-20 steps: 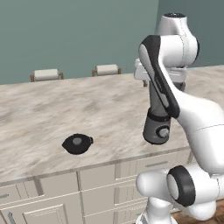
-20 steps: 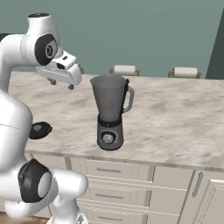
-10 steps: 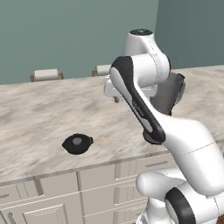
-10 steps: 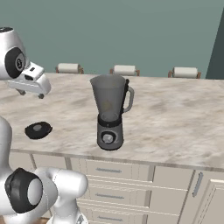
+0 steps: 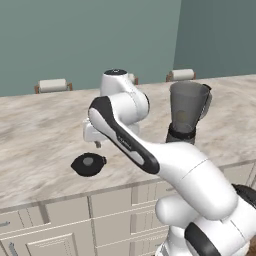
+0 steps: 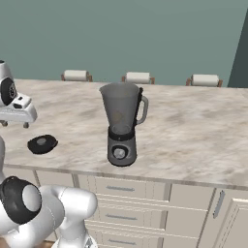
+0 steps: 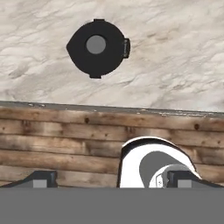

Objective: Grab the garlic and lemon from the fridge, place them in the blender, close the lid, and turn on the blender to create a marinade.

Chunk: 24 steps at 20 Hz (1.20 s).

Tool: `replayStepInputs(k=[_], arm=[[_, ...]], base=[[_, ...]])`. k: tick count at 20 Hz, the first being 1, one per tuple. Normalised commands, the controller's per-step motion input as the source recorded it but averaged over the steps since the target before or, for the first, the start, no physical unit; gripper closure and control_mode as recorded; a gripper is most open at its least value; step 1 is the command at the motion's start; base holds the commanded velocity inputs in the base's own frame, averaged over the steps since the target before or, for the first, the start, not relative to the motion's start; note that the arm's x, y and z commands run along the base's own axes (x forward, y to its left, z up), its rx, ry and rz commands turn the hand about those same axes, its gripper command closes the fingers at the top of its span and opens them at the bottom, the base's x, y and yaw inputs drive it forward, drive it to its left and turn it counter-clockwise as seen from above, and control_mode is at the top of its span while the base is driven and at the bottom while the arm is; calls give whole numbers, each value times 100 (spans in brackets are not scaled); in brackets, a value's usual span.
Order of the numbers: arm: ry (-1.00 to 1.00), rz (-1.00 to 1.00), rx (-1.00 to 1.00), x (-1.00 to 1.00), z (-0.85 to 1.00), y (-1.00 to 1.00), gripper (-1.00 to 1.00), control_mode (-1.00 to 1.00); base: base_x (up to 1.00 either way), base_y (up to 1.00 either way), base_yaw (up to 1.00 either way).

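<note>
Marble counter (image 6: 193, 126): blender (image 6: 122, 124) stands open-topped, lid (image 7: 97, 47) lies flat at 9 o'clock from it. Gripper (image 5: 93, 136) spread wide, empty, above lid. Step: fetch lid; next descend, centre, pinch.

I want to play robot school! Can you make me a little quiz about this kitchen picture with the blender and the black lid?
1. True or false: the lid is sitting on top of the blender.
2. What lies flat on the marble counter? A) the lid B) a spoon C) a plate
3. Fill in: the gripper is ____ and holds nothing.

Key: 1. False, the lid lies on the counter, apart from the blender, and the jar's mouth is uncovered. 2. A. 3. open.
</note>
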Motion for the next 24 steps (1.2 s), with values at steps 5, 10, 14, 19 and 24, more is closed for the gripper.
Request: replayStepInputs(k=[5, 10, 14, 19, 24], arm=[[8, 2, 0, 56, -89, 66, -100, -100], [9, 0, -3, 30, -19, -1, -100, -100], [3, 0, -5, 27, -25, -27, -100, -100], [9, 0, 0, 3, -30, -7, -100, -100], [6, 0, 0, 8, -67, 0, -100, -100]], base=[[0, 0, 0], [0, 0, 0], [0, 0, 0], [0, 0, 0], [0, 0, 0]])
